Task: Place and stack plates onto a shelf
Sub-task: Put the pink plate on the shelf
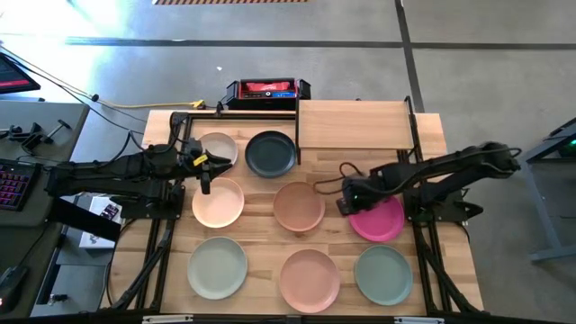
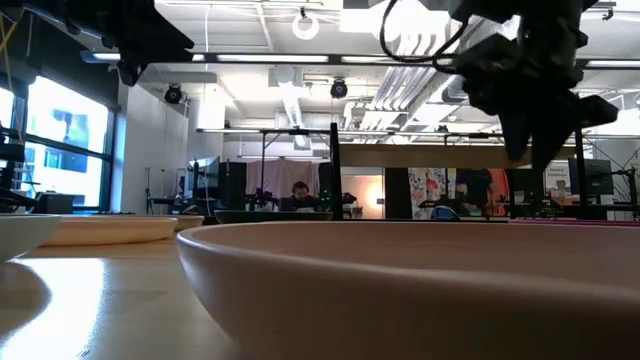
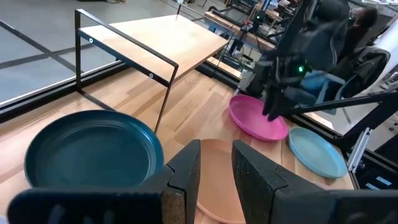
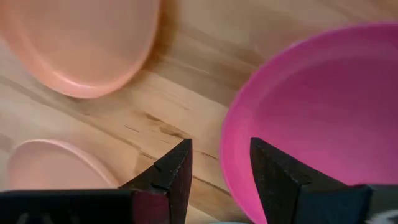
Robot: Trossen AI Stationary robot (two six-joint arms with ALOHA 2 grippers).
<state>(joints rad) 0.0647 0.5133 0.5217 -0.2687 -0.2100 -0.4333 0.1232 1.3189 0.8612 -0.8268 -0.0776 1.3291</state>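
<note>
Right pincer [image 4: 217, 180] open astride magenta plate [image 4: 323, 118] rim, seemingly.

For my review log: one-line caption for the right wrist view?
Open right gripper poised over the magenta plate's rim, tan plate beyond.

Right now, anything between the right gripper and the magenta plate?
Nothing visible. The right gripper, open, hangs just over the magenta plate at its left rim, with only bare tabletop beside it. The tan plate lies apart, further left.
</note>
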